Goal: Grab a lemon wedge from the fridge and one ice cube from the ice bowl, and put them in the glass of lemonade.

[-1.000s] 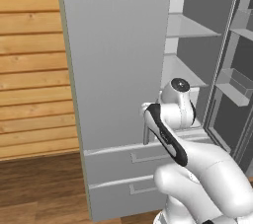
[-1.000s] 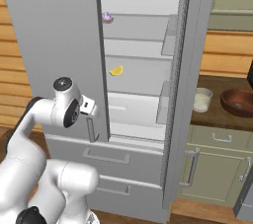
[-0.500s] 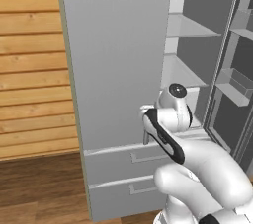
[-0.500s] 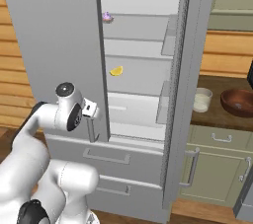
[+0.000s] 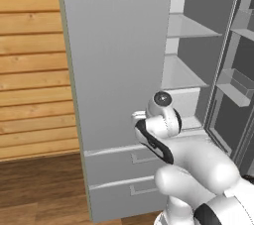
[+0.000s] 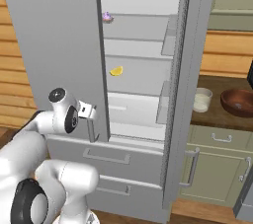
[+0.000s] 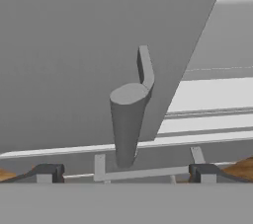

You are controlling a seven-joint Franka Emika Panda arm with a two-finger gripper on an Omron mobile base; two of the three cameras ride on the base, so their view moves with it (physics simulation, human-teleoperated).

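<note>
The fridge (image 6: 148,70) stands open, its left door (image 5: 116,55) shut directly ahead of the wide-spread gripper (image 7: 123,171), the door handle (image 7: 129,119) rising between the fingertips. Open shelf space lies beyond, right of the door edge.

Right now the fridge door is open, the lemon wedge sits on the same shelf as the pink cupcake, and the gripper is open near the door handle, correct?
Not quite. In the right base view the lemon wedge lies one shelf below the cupcake. The rest holds: the fridge door is open, and the gripper is open near the door handle.

Grey fridge (image 6: 54,45), bright yellow lemon wedge (image 6: 116,71)
</note>
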